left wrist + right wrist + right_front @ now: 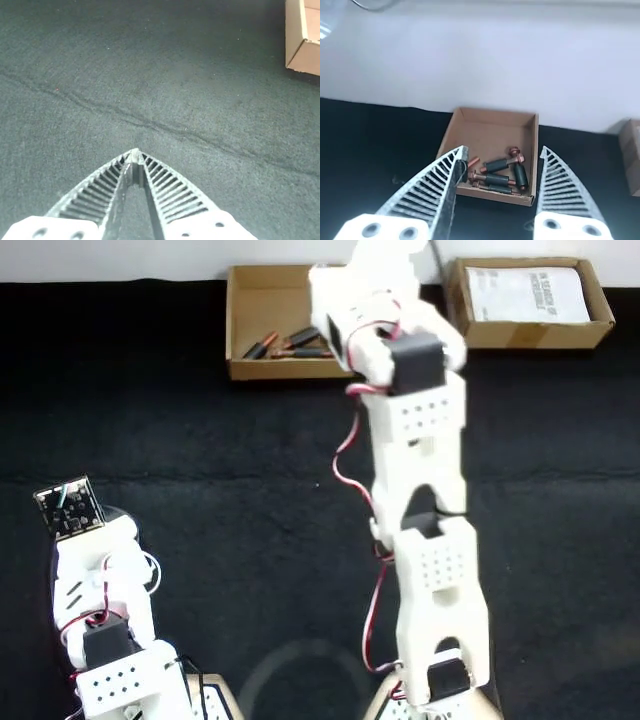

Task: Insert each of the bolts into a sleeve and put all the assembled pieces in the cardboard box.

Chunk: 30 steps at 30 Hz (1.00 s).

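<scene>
1. A black cloth (200, 440) covers the table. At its far edge, a little left of centre, sits the open cardboard box (240, 320).
2. Several assembled pieces (290, 343) lie inside, gathered toward the box's right half. They are copper-coloured bolts (515, 150) pushed through dark sleeves (495, 165).
3. From the right wrist camera, the pieces lie in a loose pile on the box floor, close to its near wall (492, 197).
4. The right arm (420, 440) stretches from the near edge of the table out to the far side. Its wrist is over the right end of the cardboard box.
5. The right gripper (503, 148) is partly open, with nothing between its fingers (437, 185). It is raised clear of the box. The pieces show through the gap between the two fingers, farther off and lower, and neither finger touches them.
6. The left arm (100, 620) is folded at the near left of the table, well apart from the cardboard box.
7. The left gripper (134, 153) is closed, its tips meeting on nothing, above bare cloth with a crease running across it. A cardboard corner (302, 35) shows farther off; which box it belongs to cannot be told.
8. A second box (520, 335) sits at the far right, holding a printed sheet (525, 292).
</scene>
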Each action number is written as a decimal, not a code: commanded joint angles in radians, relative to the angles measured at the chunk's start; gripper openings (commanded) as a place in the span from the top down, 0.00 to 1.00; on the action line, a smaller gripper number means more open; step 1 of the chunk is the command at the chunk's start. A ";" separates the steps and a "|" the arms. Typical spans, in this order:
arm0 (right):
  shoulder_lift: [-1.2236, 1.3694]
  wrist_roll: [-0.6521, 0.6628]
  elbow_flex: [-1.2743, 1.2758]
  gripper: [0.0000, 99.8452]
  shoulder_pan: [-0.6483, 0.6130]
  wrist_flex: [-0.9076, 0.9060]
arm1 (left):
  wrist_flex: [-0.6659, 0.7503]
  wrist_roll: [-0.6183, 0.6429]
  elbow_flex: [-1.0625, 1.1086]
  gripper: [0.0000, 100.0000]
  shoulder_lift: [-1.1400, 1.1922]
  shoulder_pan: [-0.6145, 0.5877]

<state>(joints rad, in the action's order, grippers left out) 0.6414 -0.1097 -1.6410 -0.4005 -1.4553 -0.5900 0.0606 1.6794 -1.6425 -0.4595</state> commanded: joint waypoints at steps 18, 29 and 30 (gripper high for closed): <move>-0.872 -0.003 0.294 0.79 0.044 -0.311 | -0.195 -0.009 0.024 0.99 -0.015 0.194; -1.626 -0.006 1.408 0.79 0.045 -0.308 | -0.204 -0.009 0.024 0.99 -0.015 0.196; -1.689 -0.005 1.501 0.79 0.048 -0.306 | -0.226 -0.009 0.024 0.99 -0.015 0.203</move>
<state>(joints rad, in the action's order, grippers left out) -0.8761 -0.1097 -0.4258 -0.3682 -1.7530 -0.7879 0.0606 1.6794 -1.6441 -0.2831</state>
